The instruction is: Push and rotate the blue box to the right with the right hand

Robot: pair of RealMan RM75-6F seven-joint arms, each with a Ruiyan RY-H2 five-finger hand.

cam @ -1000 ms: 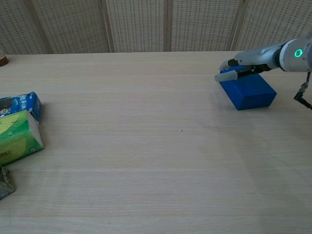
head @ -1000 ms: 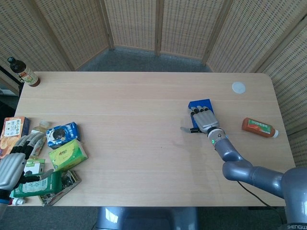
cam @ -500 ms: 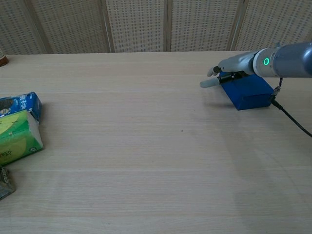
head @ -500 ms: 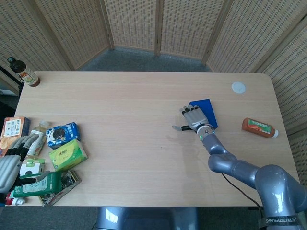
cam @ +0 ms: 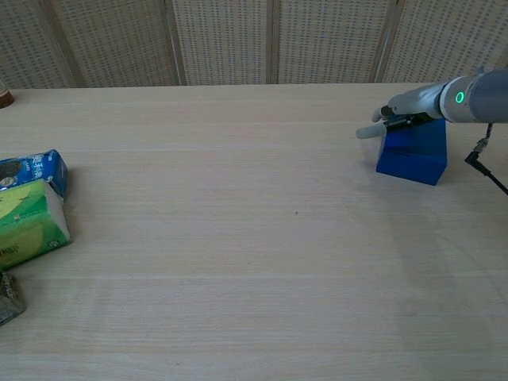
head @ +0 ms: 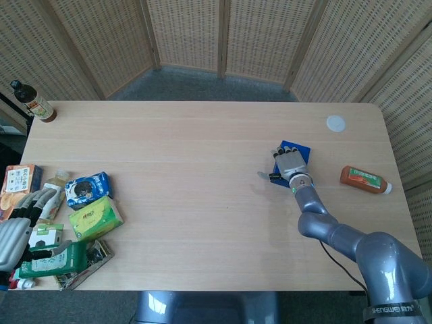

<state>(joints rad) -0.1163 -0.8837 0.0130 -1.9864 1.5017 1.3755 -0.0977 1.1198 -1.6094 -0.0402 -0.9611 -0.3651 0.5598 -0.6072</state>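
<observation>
So in the head view the blue box (head: 298,150) has clearly swung round compared with half a second back: it was sitting with its long side running up-and-down in the right-centre of the frame, and now it looks skewed clockwise, peeking out above and to the right of the right hand (head: 291,164), which lies flat on top of it with fingers stretched forward, pressing rather than gripping anything. The box sits on the bench (head: 202,202) well apart from the red-orange bottle (head: 364,179) further right and the little white disc (head: 335,123) up near the top right corner. The left hand (head: 20,226) is parked at the lower left edge by the pile of snack packs, fingers apart, holding nothing. Over in the chest view the change is even more obvious: the blue box (cam: 412,148) at the upper right now shows a narrower face toward the camera and has shifted a bit rightward, with the right hand (cam: 402,109) resting across its top left edge, thumb sticking out to the left. My read is the push-and-rotate is well underway, maybe nearly done.
</observation>
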